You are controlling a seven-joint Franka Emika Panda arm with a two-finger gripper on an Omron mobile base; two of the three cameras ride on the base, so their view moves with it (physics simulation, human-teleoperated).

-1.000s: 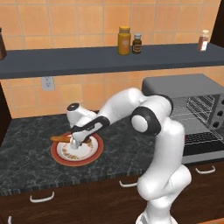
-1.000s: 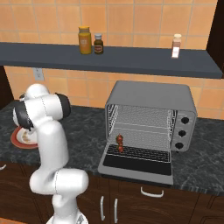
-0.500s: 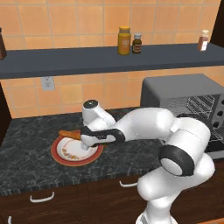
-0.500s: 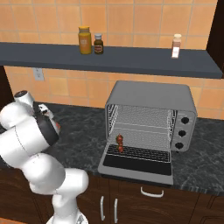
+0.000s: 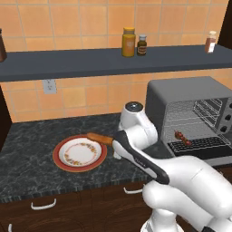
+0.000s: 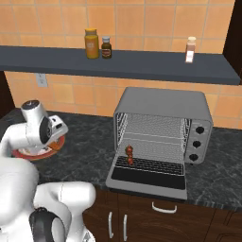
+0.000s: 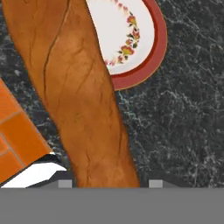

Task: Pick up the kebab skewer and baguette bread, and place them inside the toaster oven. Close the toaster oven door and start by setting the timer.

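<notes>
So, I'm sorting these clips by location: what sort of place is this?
A home-style kitchen, rendered. A toaster oven stands open on a dark stone counter over wooden cabinets, beneath a tiled wall with a shelf of jars.

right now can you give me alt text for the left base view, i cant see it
The white arm's gripper holds the baguette bread above the edge of a red-rimmed plate; right, the toaster oven stands open, the kebab skewer inside.
</notes>
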